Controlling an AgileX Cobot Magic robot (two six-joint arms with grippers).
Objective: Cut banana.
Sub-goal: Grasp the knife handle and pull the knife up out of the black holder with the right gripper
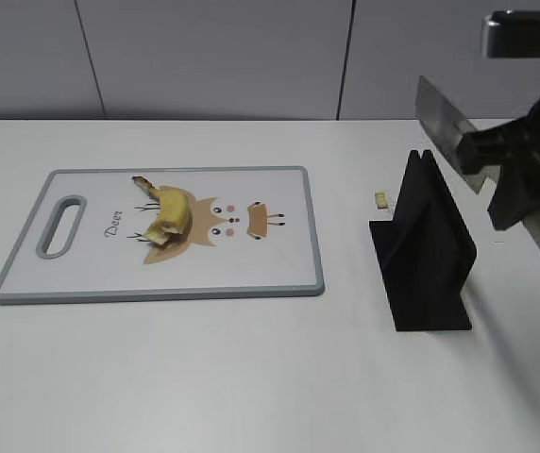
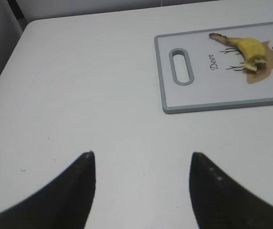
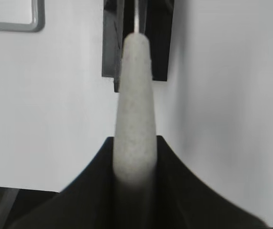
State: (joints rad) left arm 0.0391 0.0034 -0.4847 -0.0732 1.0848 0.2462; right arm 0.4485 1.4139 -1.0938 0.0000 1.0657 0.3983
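Note:
The banana [image 1: 167,216], a short yellow stub with a dark stem tip, lies on the grey-rimmed cutting board [image 1: 279,276] over its deer print; it also shows in the left wrist view [image 2: 251,51]. My right gripper [image 3: 135,143] is shut on the pale grey handle of a knife [image 3: 135,109]; its steel blade [image 1: 445,125] hangs in the air above the black knife stand [image 1: 426,247]. My left gripper [image 2: 141,160] is open and empty over bare table, left of the board [image 2: 167,102].
A tiny pale crumb [image 1: 380,199] lies on the white table just left of the stand. The stand shows at the top of the right wrist view [image 3: 158,52]. A grey wall runs behind the table.

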